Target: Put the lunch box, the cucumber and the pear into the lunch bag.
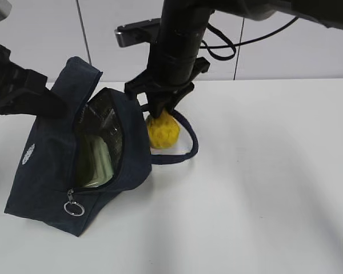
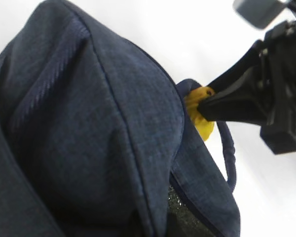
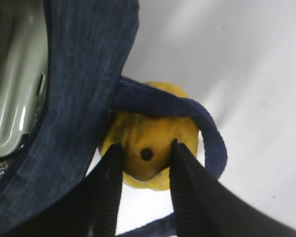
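Pear (image 1: 162, 132) is held off the counter (image 1: 263, 171) inside the strap loop (image 1: 190, 140), touching the lunch bag (image 1: 51, 171). Right gripper (image 3: 146, 157) fingers straddle its narrow top, closed on it. Looks firm, lumpy, bruisable: keep the grip gentle, clear the strap. Left gripper at the bag's edge, whether shut unclear.

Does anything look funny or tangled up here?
Yes. The lunch bag's strap handle loops around the pear, crossing its far side just where the right gripper straddles the fruit. Lifting the pear further might snag the strap. The lunch box already sits inside.
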Robot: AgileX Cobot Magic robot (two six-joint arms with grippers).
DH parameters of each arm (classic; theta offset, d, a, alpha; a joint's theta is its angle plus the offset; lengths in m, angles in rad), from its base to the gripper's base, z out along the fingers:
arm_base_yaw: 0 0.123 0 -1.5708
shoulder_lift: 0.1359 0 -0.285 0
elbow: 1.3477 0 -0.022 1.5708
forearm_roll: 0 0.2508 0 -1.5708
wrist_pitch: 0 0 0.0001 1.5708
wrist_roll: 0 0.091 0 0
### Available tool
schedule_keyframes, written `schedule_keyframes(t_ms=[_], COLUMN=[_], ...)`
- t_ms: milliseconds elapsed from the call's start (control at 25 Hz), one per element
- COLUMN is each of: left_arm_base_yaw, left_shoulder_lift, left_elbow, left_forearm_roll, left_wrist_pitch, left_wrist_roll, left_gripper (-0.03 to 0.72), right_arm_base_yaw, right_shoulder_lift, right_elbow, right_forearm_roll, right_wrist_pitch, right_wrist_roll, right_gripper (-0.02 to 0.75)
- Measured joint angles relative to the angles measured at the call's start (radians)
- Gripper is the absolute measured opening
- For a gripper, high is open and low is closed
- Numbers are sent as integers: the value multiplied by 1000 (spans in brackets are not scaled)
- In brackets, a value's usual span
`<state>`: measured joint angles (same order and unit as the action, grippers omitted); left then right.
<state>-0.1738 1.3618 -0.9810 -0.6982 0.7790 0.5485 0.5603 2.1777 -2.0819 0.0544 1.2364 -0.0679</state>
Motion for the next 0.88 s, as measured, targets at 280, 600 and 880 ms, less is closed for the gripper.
schedule_keyframes(t_ms=[280,600,880], left_arm_base_yaw=[0,0,0], left_shoulder_lift=[0,0,0], left_elbow=[0,0,0], left_forearm_roll=[3,4,5], left_wrist_pitch=[0,0,-11], left_wrist_roll=[0,0,0], left_gripper=[22,22,22], right_arm_base_yaw=[0,0,0], right_shoulder_lift=[0,-1,-2], right_elbow=[-134,-189,-187], right_forearm_roll=[-31,-16,7], right_wrist_pitch=[15,23,23], right_wrist_roll=[27,34,35], right_gripper=[244,243,242])
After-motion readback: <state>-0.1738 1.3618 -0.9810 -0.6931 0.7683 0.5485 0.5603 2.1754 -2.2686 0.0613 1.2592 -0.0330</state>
